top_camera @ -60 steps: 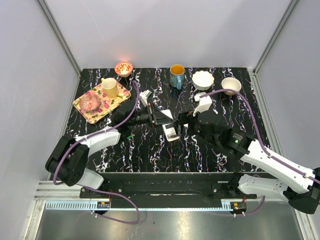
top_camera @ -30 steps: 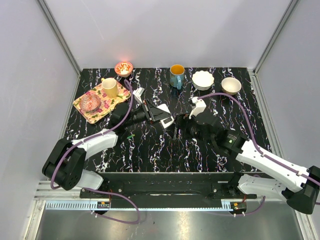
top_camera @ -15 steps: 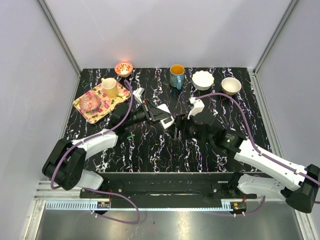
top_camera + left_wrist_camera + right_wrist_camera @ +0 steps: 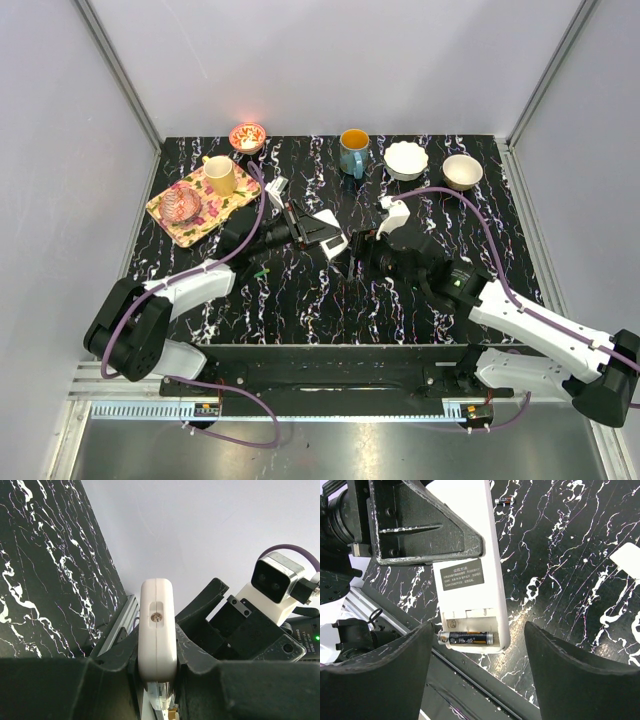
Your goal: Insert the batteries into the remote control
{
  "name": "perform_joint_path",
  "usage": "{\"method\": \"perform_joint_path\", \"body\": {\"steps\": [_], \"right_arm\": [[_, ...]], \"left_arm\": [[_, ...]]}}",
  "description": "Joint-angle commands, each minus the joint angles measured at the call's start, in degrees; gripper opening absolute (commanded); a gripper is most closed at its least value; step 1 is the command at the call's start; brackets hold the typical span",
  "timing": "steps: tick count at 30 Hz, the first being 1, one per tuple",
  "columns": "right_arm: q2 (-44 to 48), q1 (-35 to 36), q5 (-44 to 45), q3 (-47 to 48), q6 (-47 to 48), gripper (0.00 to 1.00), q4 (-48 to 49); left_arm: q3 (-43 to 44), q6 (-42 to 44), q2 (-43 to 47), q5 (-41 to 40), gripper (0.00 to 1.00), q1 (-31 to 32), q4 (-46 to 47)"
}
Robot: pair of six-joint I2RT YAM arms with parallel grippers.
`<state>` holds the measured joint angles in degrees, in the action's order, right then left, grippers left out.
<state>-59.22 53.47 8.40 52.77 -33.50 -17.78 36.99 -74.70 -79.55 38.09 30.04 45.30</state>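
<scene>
The left gripper point(image 4: 157, 662) clamps the flat white plastic remote control point(image 4: 492, 580) by its sides and holds it clear of the black, white-veined marble-pattern table point(image 4: 570, 540), labelled back facing up. One dark cylindrical battery point(image 4: 467, 638) lies in the open compartment at the remote's free end. The right gripper point(image 4: 479, 635) hovers over that end, jaws wide and holding nothing. A second small battery point(image 4: 503, 500) lies loose on the table.
</scene>
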Motion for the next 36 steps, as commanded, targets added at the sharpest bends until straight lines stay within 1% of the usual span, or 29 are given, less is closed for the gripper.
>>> {"method": "perform_joint_path", "body": {"steps": [1, 7, 25, 26, 28, 29, 32, 36], "right_arm": [[1.13, -0.47, 0.56, 0.49, 0.01, 0.82, 2.40], [0.77, -0.39, 0.65, 1.37, 0.01, 0.82, 2.49], [1.83, -0.83, 0.12, 0.14, 0.01, 0.73, 2.66], [1.92, -0.74, 0.12, 0.14, -0.08, 0.74, 2.66], [2.09, -0.83, 0.30, 0.22, -0.17, 0.78, 2.66], [2.18, -0.91, 0.30, 0.22, -0.43, 0.82, 2.66], [2.18, -0.91, 0.21, 0.75, -0.87, 0.85, 2.93], [1.74, -0.91, -0.84, 1.45, -0.34, 0.84, 3.19]], "left_arm": [[-0.08, -0.01, 2.29, -0.29, 0.00, -0.16, 5.06], [-0.34, -0.01, 2.29, -0.38, 0.00, -0.16, 5.15], [-0.61, -0.27, 2.73, -0.20, 0.00, -0.16, 5.33], [-0.69, -0.27, 2.73, -0.20, 0.00, -0.16, 5.41], [-0.69, -0.19, 2.64, -0.20, 0.00, -0.16, 5.41], [-0.78, -0.19, 2.56, -0.29, 0.00, -0.16, 5.41], [-1.04, -0.10, 2.29, -0.47, 0.00, -0.16, 5.41], [-1.13, -0.36, 2.03, -0.38, 0.00, -0.16, 5.68]]}}
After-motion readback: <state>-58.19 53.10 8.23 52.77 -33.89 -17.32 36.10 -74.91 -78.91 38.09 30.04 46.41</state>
